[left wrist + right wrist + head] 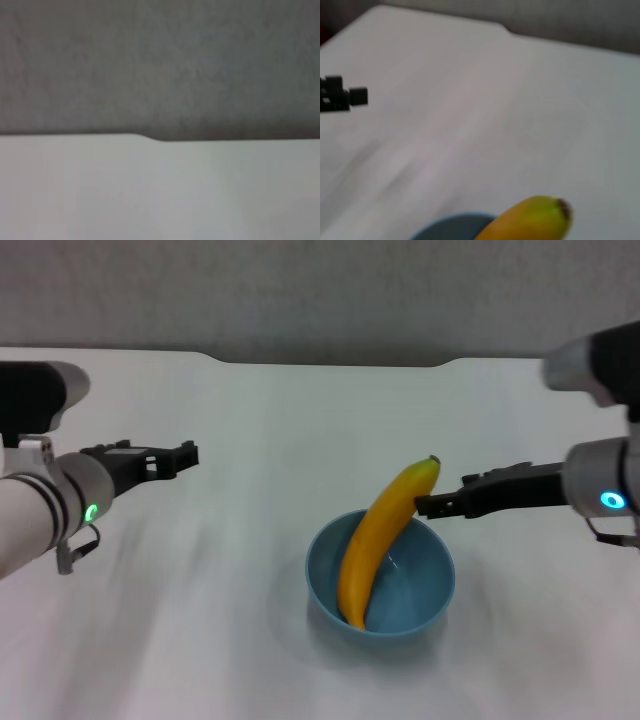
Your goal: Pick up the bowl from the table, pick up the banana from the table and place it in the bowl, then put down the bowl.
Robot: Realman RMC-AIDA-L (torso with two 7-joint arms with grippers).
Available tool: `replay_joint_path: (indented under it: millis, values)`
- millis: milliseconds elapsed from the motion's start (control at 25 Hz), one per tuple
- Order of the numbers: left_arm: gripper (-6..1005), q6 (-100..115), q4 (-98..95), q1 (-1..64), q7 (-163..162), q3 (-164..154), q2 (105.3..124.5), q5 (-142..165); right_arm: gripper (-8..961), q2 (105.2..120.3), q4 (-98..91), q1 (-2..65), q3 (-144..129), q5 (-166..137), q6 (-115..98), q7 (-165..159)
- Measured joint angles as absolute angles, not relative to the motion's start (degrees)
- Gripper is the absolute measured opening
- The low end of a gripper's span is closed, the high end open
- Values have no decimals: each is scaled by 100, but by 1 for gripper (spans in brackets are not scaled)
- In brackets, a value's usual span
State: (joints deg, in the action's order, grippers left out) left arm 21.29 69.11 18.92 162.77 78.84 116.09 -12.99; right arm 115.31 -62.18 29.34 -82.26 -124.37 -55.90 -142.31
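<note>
No brand, label or writing I can read on anything here. The bowl (pixel 381 583) is round, deep and glossy light blue, plain inside, and appears to sit on the table (pixel 250 620), a flat matte white top with a shallow notch cut in its far edge. The banana (pixel 385 537) is smooth, curved, yellow-orange; its lower end rests inside the bowl and its upper end with the dark stem tip leans out over the far-right rim. In my right wrist view I get that stem end (pixel 535 220) and a sliver of blue rim (pixel 452 225). My right gripper (pixel 425 505) is dark and blocky, its tip touching or just beside the banana's upper part; it is released, not grasping. My left gripper (pixel 185 455) hangs over the table's left side, well apart from the bowl, holding nothing; whether it is open or closed I cannot tell.
</note>
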Motion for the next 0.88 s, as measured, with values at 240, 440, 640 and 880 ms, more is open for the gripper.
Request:
replay_joint_path:
  millis: [240, 440, 640, 880]
  values:
    - [871, 1248, 6929, 1508, 16273, 7807, 11624, -991, 882, 11538, -6659, 2089, -7876, -11202, -5165, -13109]
    - [870, 403, 6615, 1303, 16239, 7798, 11633, -973, 883, 11558, -6501, 1500, -7935, -9531, -4326, -11320]
    - [867, -874, 5981, 1193, 16197, 7714, 11640, -972, 883, 11544, -5782, 1345, -8008, -7503, -4120, -9258]
    - [859, -1713, 5431, 1203, 15866, 7672, 11644, -962, 883, 11542, -4467, 1372, -7954, -4914, -5027, -6324]
